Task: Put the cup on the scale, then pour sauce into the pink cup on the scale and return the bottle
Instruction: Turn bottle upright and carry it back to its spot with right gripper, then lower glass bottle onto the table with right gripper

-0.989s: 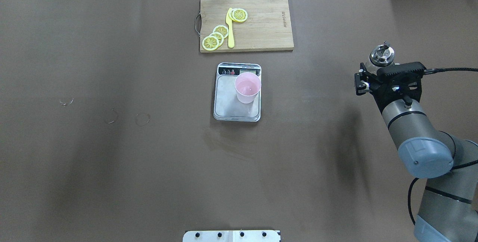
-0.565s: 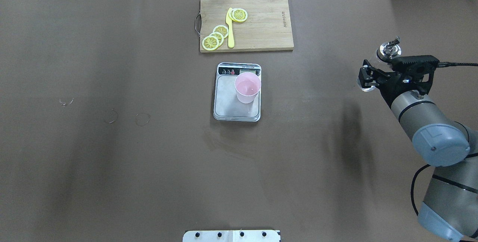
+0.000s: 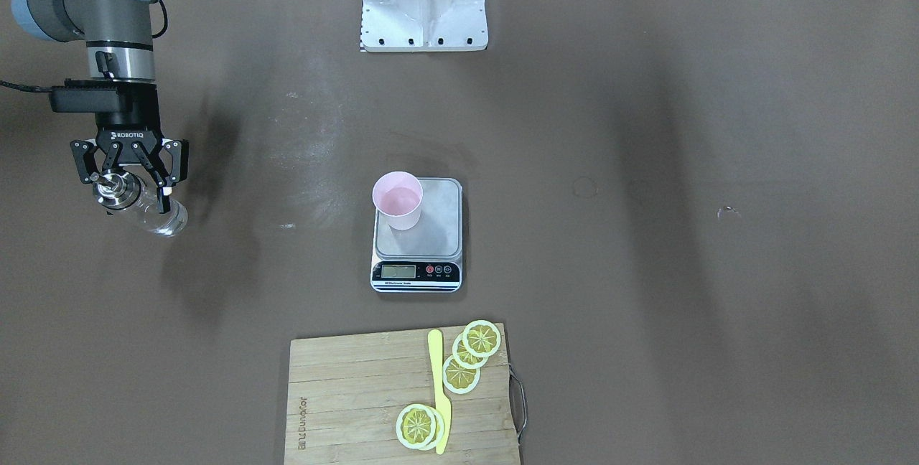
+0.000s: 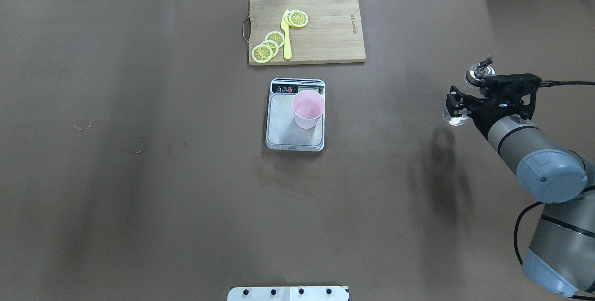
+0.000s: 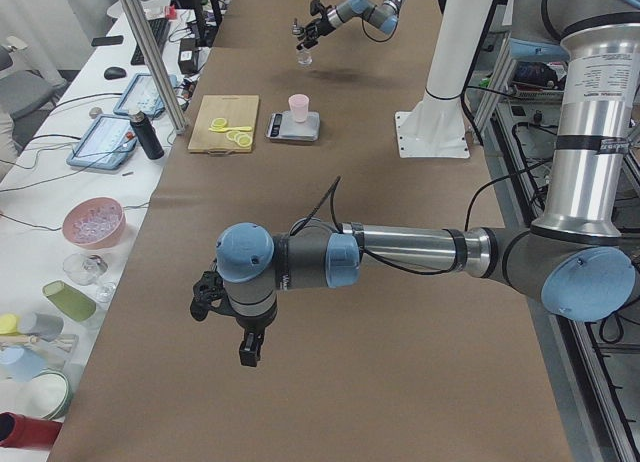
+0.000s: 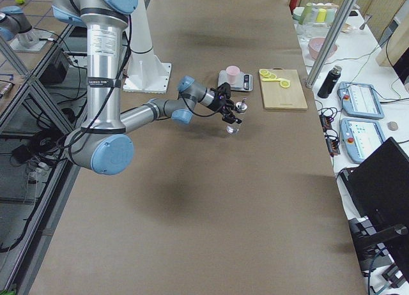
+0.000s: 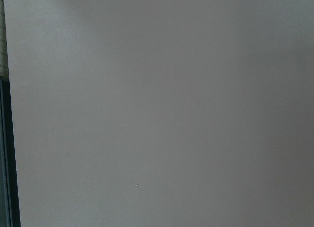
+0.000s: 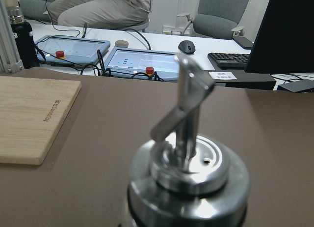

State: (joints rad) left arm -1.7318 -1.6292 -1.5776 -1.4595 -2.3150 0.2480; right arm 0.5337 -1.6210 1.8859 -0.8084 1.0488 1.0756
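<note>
the step in hand reads as the last one, returning the bottle. the cup (image 4: pixel 307 108) already stands on the scale (image 4: pixel 282 127), toward its right and far side in the overhead view. faint glints inside it suggest some sauce is in, though i cannot be sure. the right end effector (image 3: pixel 131 199) is out at the right of the worktop (image 4: pixel 139 208), well apart from the scale. it slants downward and is closed part-way onto the bottle (image 3: pixel 164 221), its jaws only as wide as the glass body they grip from the side, below the metal collar. the bottle looks about upright, but whether its base touches the worktop i cannot tell. the left end effector (image 5: pixel 207 302) hangs over bare worktop at the far left, and i cannot tell how wide it stands. next, i judge, the bottle needs settling flat on its base, then the jaws opening and the arm backing straight away so nothing clips the glass and tips it.
</note>
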